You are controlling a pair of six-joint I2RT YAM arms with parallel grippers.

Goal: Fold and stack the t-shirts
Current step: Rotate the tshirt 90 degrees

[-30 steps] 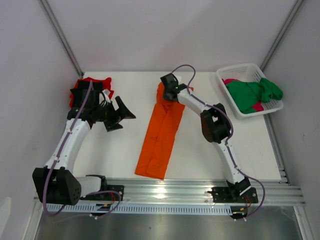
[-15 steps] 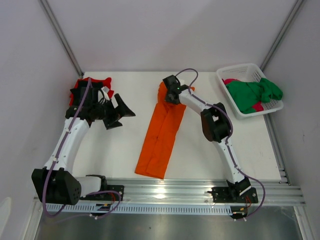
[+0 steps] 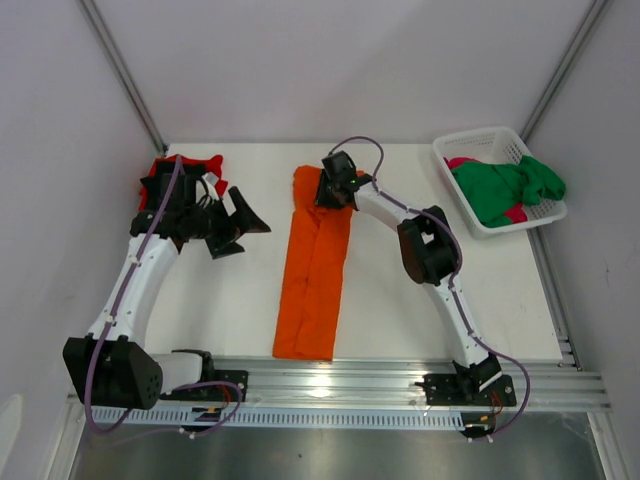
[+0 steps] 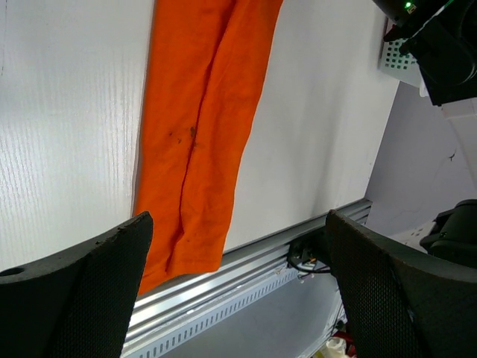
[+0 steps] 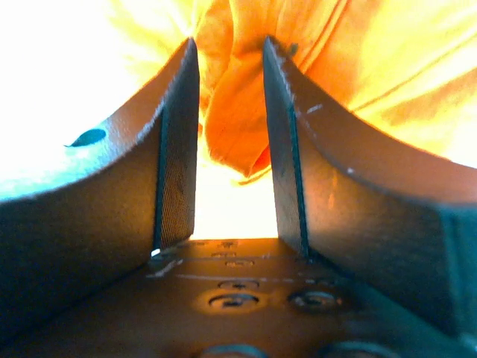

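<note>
Clearly the orange t-shirt [image 3: 318, 270] was the one in hand. It lay along the middle of the table [image 3: 230, 300] as a long narrow strip, already doubled lengthwise, running from twelve o'clock down to six, where its hem reached the metal rail. The right gripper [image 3: 333, 188] sat on the twelve o'clock end, and its wrist view showed a bunched fold of orange cloth pinched between the fingers [image 5: 179, 149]. The left gripper [image 3: 240, 232] hung over bare table at nine o'clock, spread wide with nothing between its jaws.

The step looked like a leftward swing of the far end to straighten the strip. The next move would probably call for carrying the pinched end toward six o'clock and laying it over the lower half, keeping the two edges aligned so the strip does not skew.

A red t-shirt [image 3: 212, 166] lay crumpled in the ten o'clock corner, partly under the left arm. A white basket [image 3: 478, 137] at two o'clock held a green t-shirt [image 3: 505, 190] and a magenta-pink t-shirt [image 3: 462, 162]. Nothing lay across the fold's path. The left arm stood well apart from the strip.
</note>
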